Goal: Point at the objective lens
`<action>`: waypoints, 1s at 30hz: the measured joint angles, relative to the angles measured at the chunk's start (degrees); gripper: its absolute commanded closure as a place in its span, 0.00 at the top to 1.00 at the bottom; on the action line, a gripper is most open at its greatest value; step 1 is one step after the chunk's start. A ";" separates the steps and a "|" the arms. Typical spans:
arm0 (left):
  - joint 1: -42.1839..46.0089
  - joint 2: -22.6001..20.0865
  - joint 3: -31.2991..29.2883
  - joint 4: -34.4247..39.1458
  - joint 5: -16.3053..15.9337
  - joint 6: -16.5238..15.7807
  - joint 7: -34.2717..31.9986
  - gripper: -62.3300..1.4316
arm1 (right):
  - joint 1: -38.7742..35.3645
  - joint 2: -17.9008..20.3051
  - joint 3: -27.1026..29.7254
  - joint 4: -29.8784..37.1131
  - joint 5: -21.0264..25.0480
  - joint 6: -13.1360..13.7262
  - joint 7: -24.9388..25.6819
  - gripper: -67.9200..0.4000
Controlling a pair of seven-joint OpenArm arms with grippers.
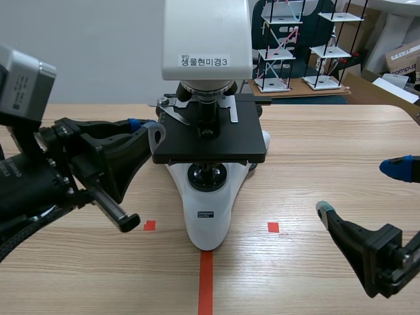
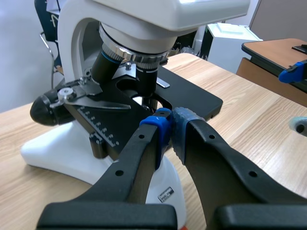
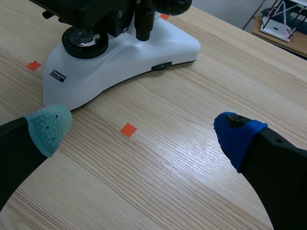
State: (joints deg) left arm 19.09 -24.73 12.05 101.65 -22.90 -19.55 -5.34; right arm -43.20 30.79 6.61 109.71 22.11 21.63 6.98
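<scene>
A white microscope (image 1: 209, 197) with a black stage (image 1: 210, 138) stands mid-table. Its objective lens (image 1: 209, 108) hangs from the nosepiece over the stage; in the left wrist view that lens (image 2: 146, 79) points straight down, with a second one (image 2: 106, 64) slanted beside it. My left gripper (image 1: 141, 125) is shut on nothing, its pads (image 2: 163, 127) pressed together. Its tip is level with the stage's edge, aimed toward the lens and a short way off it. My right gripper (image 1: 361, 189) is open above the table, right of the microscope base (image 3: 120, 62), nothing between its fingers (image 3: 48, 127).
Orange-red tape squares (image 1: 273, 227) and a tape line (image 1: 206, 282) mark the table in front of the microscope. White shelf models (image 1: 282, 46) and cardboard boxes (image 1: 403, 56) stand beyond the table's far right edge.
</scene>
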 measured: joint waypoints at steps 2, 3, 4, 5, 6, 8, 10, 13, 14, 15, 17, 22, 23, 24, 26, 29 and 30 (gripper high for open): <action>-1.29 0.48 0.59 -1.22 0.42 -0.04 0.24 0.05 | 0.00 0.02 0.00 0.00 0.00 0.00 -0.02 1.00; -1.86 0.79 0.74 -1.84 0.74 -0.02 0.44 0.05 | 0.00 0.02 0.00 0.00 0.00 0.00 0.00 1.00; -2.27 0.96 0.87 -2.43 1.01 -0.02 0.42 0.05 | 0.00 0.00 0.00 0.00 0.00 0.00 0.00 1.00; -2.71 0.96 1.07 -2.93 1.49 -0.02 0.52 0.05 | 0.00 0.00 0.00 0.00 0.00 0.00 0.00 1.00; -3.13 1.09 1.27 -3.34 1.95 -0.02 0.87 0.05 | 0.00 0.00 0.00 0.00 0.00 0.00 0.00 1.00; -4.07 1.81 1.55 -4.37 1.99 -0.02 1.14 0.05 | 0.00 0.00 0.00 0.00 0.00 0.02 0.00 1.00; -5.05 2.71 1.60 -5.31 2.01 0.00 1.53 0.05 | 0.00 0.00 0.00 0.00 0.00 0.00 -0.02 1.00; -6.45 3.50 1.60 -6.36 2.01 0.00 2.12 0.05 | 0.00 0.00 0.00 0.00 0.00 0.00 0.00 1.00; -6.82 3.67 1.60 -6.43 2.01 0.00 2.84 0.05 | 0.00 0.00 0.00 0.00 0.00 0.00 0.00 1.00; -7.21 3.93 1.60 -6.43 2.01 -0.04 3.45 0.05 | 0.00 0.02 0.00 0.00 0.00 0.00 -0.02 1.00; -7.80 4.31 1.92 -6.43 2.01 0.00 3.34 0.05 | 0.00 0.00 0.00 0.00 0.00 0.00 0.00 1.00; -8.79 4.28 4.22 -6.43 2.01 -0.02 3.41 0.05 | 0.00 0.00 0.00 0.00 0.00 0.00 0.00 1.00; -8.74 4.28 4.33 -6.43 2.01 -0.04 3.45 0.05 | 0.00 0.00 0.00 0.00 0.00 0.00 0.00 1.00; -8.66 4.33 4.33 -6.43 2.01 -0.02 3.45 0.05 | 0.00 0.00 0.00 0.00 0.00 0.00 0.00 1.00; -8.63 4.42 4.31 -6.43 2.01 -0.02 3.65 0.05 | 0.00 0.00 0.00 0.00 0.00 0.00 0.00 1.00; -8.61 4.42 4.31 -6.43 2.01 -0.02 3.78 0.05 | 0.00 0.00 0.00 0.00 0.00 0.00 0.00 1.00; -8.61 4.42 4.31 -6.43 2.01 -0.02 3.78 0.05 | 0.00 0.00 0.00 0.00 0.00 0.00 0.00 1.00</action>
State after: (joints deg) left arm 10.48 -20.32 16.36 95.22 -20.88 -19.57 -1.56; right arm -43.20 30.79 6.61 109.71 22.11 21.63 6.98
